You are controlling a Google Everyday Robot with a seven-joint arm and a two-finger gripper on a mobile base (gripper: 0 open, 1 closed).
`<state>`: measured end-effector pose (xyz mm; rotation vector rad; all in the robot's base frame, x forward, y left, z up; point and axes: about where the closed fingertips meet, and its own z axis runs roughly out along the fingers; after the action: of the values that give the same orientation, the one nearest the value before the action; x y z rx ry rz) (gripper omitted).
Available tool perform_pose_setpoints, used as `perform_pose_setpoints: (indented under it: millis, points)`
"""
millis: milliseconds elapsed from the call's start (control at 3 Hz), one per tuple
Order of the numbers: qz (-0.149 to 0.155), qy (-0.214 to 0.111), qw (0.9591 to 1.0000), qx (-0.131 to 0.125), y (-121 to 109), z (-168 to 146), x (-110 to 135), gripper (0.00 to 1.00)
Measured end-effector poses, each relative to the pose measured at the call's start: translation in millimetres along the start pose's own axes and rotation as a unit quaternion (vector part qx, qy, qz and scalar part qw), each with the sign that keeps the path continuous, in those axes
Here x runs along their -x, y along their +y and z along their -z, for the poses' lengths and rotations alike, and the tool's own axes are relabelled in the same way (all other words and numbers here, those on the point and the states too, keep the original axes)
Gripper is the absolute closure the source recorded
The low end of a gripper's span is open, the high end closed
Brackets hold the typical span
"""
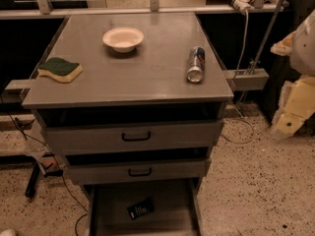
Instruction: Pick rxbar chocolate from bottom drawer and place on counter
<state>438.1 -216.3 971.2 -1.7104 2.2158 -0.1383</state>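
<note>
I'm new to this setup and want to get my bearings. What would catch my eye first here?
The bottom drawer stands open, a small black rxbar chocolate alone on its floor. On the counter sit a white bowl, a green-and-yellow sponge at left and a can lying at right. The robot's pale tool hangs at the right edge, away from the drawer.

- The counter (147,77) tops the cabinet. A bowl (123,38) sits on it toward the back, left of centre.
- A sponge (60,69) lies at the counter's left edge, nearer the front.
- A can (196,64) lies on its side on the right, forward of the bowl.
- Below come the top drawer (98,137), then the middle drawer (98,172).
- The bottom drawer (110,220) stands pulled out beneath them. The rxbar chocolate (141,209) lies flat on its floor, near the middle.
- The gripper (288,122) hangs right of the cabinet — apart from the counter.
</note>
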Motion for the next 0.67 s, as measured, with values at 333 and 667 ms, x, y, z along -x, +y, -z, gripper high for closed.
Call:
perform_pose_setpoints:
  millis: [333, 667]
  points:
    - [-0.016, -0.016, 0.9997, -0.007, 20.3, -26.0, 12.4, 0.00]
    - [-0.027, -0.043, 0.9982, 0.031, 56.8, -103.1, 29.5, 0.00]
